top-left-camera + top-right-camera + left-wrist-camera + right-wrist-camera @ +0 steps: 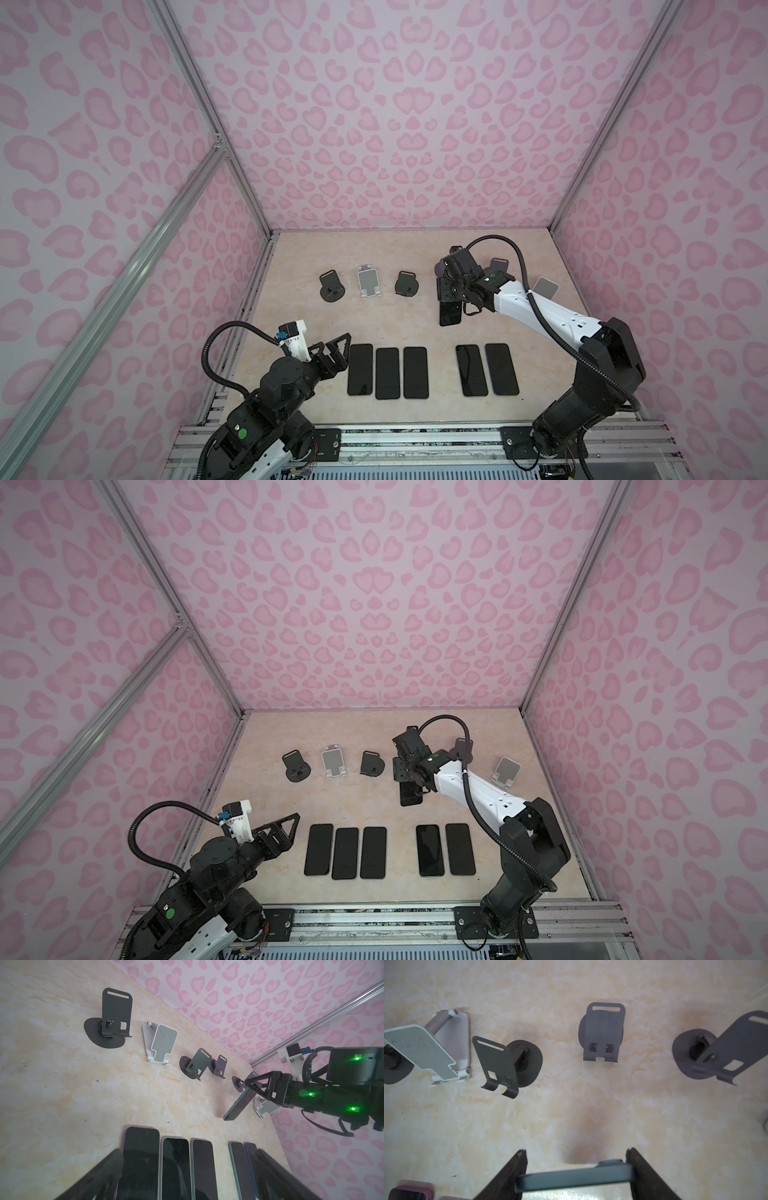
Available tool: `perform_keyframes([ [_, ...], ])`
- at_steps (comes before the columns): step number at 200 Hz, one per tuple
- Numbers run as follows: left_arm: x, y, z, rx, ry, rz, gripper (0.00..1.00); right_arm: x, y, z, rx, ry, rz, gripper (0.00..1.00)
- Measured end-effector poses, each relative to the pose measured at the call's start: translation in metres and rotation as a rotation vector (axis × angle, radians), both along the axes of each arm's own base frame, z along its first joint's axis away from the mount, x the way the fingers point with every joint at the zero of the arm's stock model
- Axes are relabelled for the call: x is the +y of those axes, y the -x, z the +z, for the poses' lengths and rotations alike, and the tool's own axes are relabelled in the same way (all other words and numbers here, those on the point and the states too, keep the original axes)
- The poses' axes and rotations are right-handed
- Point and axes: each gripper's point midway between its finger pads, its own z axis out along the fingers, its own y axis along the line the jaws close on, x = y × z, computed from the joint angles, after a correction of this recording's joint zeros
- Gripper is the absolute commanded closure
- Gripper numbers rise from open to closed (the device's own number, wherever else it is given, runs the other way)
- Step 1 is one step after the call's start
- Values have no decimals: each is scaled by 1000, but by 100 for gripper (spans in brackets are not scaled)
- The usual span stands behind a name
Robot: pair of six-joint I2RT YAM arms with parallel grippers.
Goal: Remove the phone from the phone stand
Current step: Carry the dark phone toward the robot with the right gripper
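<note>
The right gripper (576,1153) pinches the slim teal-edged phone (575,1176) by its long edges, clear of the grey-violet metal phone stand (602,1032) — so best lower it slowly and level (left gripper (343,351) gapes wide, idle) before releasing.

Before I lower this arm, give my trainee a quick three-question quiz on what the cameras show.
1. True or false: the right claw holds nothing.
2. How many dark-screened phones lie flat in the front row on the pale marbled tabletop?
3. The left claw is: A) open and empty; B) shut on a phone; C) gripping a stand.
Key: 1 false, it grips a slim teal phone by its edges. 2 five. 3 A.
</note>
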Motion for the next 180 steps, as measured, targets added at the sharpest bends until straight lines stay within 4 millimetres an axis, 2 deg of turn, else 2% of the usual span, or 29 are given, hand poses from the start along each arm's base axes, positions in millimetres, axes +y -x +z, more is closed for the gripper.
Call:
perform_keyframes([
  [77, -4, -1, -4, 30, 11, -9, 1, 11, 6, -27, 95, -59, -23, 44],
  [180, -10, -2, -6, 49, 10, -30, 1, 13, -6, -52, 107, -57, -75, 45],
])
